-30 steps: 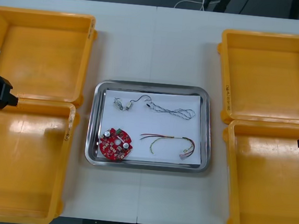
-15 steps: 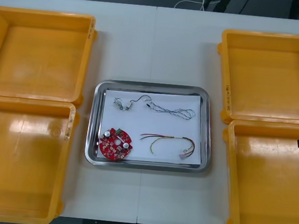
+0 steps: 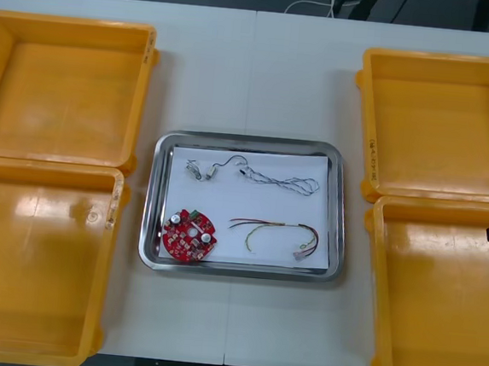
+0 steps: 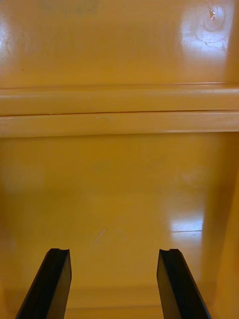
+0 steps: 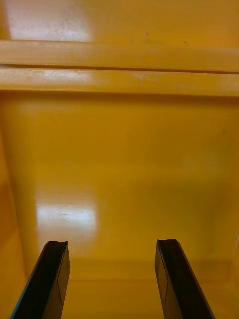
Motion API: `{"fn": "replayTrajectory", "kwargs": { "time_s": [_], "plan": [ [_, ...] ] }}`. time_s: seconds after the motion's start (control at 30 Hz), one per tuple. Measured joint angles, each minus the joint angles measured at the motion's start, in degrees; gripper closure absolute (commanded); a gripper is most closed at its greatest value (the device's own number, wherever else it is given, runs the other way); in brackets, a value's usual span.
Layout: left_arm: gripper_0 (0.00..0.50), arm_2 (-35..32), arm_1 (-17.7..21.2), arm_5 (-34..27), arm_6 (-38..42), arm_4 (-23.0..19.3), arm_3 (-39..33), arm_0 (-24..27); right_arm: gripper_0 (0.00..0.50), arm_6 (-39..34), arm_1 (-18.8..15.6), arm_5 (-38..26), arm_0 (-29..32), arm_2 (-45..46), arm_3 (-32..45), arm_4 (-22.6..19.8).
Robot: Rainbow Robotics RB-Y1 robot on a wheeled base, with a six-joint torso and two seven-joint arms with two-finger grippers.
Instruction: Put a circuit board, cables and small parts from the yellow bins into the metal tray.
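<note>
Four kinds of item lie in the metal tray (image 3: 251, 141); by the look of it, your loading step is done.
Front view: circuit board (image 3: 190, 236) in the tray's near-left corner, small metal parts (image 3: 198, 170) far-left, twisted cable (image 3: 280, 182) along the far edge, red and yellow cable (image 3: 281, 232) near-right; yellow bins (image 3: 64, 90) look bare. Right wrist view: right gripper (image 4: 113, 250) over bin floor, fingers apart, nothing held. Left wrist view: left gripper (image 5: 110, 243) likewise. Next, probably park: mind the bin rims; the table (image 3: 254, 72) around the tray gives room.
</note>
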State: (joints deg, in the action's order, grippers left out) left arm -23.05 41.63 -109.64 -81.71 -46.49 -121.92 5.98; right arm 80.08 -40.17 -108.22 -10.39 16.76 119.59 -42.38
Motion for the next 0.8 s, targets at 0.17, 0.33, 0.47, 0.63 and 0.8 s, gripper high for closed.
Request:
{"fn": "replayTrajectory", "kwargs": {
  "time_s": [0.17, 0.33, 0.47, 0.63, 0.8],
  "plan": [
    [0.0, 0.0, 0.0, 0.0, -0.62, 0.0, -0.01, -0.15, 0.0, 0.0, 0.0, 0.0, 0.0, 0.0, 0.0, 0.0],
    [0.0, 0.0, 0.0, 0.0, -3.74, -0.12, -0.01, -0.15, 0.0, 0.0, 0.0, 0.0, 0.0, 0.0, 0.0, 0.0],
    [0.0, 0.0, 0.0, 0.0, -4.21, -0.21, -0.1, -0.15, 0.0, 0.0, 0.0, 0.0, 0.0, 0.0, 0.0, 0.0],
    [0.0, 0.0, 0.0, 0.0, -4.34, -0.3, -0.41, -0.15, 0.0, 0.0, 0.0, 0.0, 0.0, 0.0, 0.0, 0.0],
    [0.0, 0.0, 0.0, 0.0, -4.36, -0.41, -0.6, -0.15, 0.0, 0.0, 0.0, 0.0, 0.0, 0.0, 0.0, 0.0]
  ]
}}
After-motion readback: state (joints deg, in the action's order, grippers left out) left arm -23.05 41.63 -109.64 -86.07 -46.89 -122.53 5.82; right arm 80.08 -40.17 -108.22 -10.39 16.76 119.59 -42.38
